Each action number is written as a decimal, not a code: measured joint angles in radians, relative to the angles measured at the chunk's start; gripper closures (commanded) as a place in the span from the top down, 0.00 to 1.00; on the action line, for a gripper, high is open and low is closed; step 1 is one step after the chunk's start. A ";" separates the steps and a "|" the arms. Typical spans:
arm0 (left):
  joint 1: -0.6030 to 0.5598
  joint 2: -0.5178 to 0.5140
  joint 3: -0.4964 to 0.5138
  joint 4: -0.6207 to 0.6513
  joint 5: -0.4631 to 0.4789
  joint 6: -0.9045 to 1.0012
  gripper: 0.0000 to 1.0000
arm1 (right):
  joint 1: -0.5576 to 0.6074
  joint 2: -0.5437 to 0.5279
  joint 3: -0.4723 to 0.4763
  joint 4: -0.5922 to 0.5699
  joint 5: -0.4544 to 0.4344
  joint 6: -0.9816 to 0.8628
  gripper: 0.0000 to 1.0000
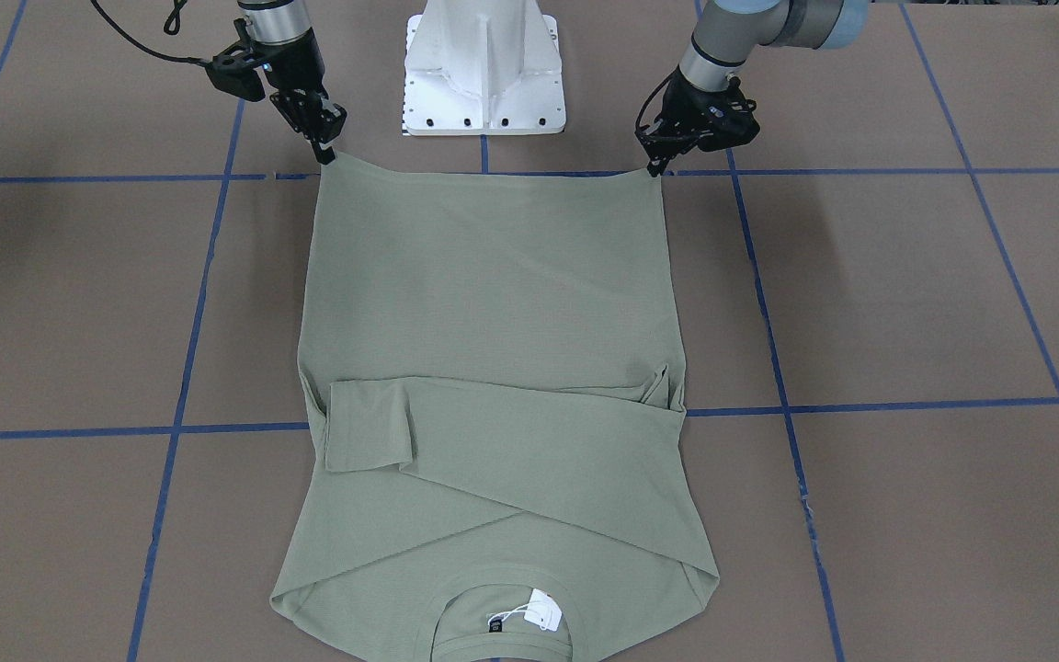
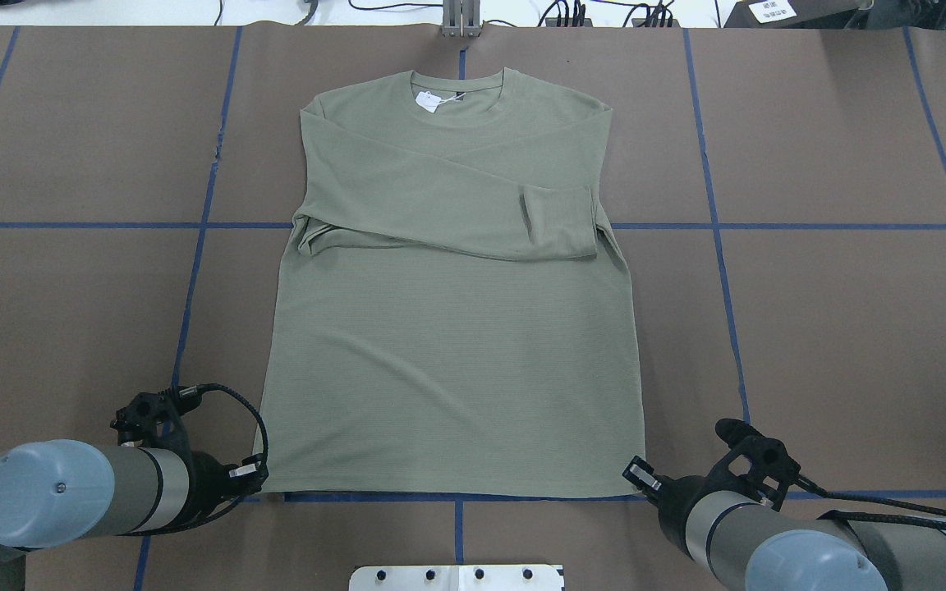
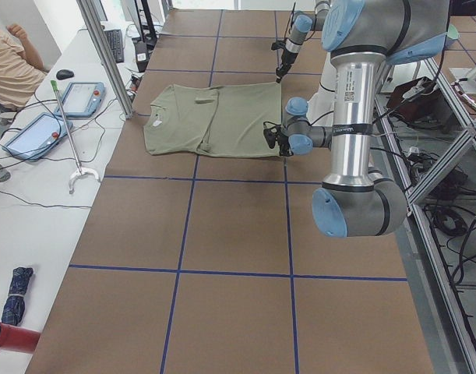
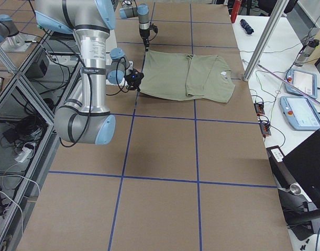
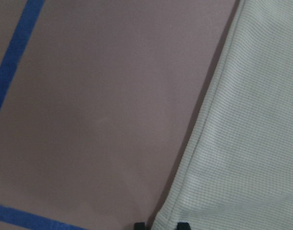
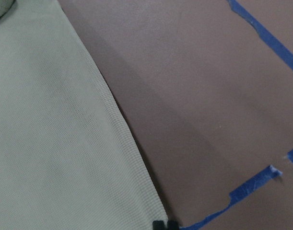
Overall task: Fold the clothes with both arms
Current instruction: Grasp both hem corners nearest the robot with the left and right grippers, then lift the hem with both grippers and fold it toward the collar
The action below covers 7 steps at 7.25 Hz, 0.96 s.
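The sage-green shirt point(image 2: 448, 345) lies flat on the brown table, collar and white hang tag point(image 2: 428, 100) at the far side, both sleeves folded across the chest. My left gripper point(image 2: 258, 474) is down at the near left hem corner; in the left wrist view its fingertips point(image 5: 139, 224) stand close on either side of the fabric point(image 5: 247, 143), shut on it. My right gripper point(image 2: 636, 474) is at the near right hem corner, its fingertips point(image 6: 158, 224) together at the corner of the shirt point(image 6: 50, 134). In the front-facing view the hem sags slackly between the left gripper point(image 1: 654, 168) and the right gripper point(image 1: 325, 154).
The white pedestal base point(image 1: 483, 74) stands just behind the hem, between the arms. Blue tape lines point(image 2: 711, 226) grid the table. A side bench with tablets point(image 3: 82, 97) and a seated person point(image 3: 8, 58) lies beyond the collar end.
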State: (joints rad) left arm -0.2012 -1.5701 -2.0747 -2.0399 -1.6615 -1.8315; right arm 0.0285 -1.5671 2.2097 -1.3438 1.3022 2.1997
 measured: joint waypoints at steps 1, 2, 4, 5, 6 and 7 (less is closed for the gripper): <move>0.014 0.009 -0.032 0.009 -0.003 -0.025 0.00 | -0.010 -0.003 0.013 0.000 0.008 0.000 0.00; 0.031 0.022 -0.077 0.028 -0.010 -0.047 0.00 | -0.026 -0.017 0.035 0.000 0.020 0.000 0.00; 0.062 0.039 -0.137 0.050 -0.034 -0.098 0.00 | -0.071 -0.082 0.112 0.001 0.034 0.000 0.00; 0.076 0.048 -0.174 0.056 -0.040 -0.121 0.00 | -0.086 -0.110 0.151 0.001 0.038 0.000 0.00; 0.083 0.061 -0.226 0.066 -0.043 -0.134 0.00 | -0.089 -0.125 0.180 0.001 0.041 0.000 0.00; 0.081 0.072 -0.284 0.080 -0.044 -0.140 0.00 | -0.067 -0.129 0.202 0.000 0.041 -0.003 0.00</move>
State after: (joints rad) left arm -0.1198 -1.4982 -2.3588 -1.9602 -1.7058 -1.9719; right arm -0.0388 -1.6960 2.4120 -1.3436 1.3434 2.1964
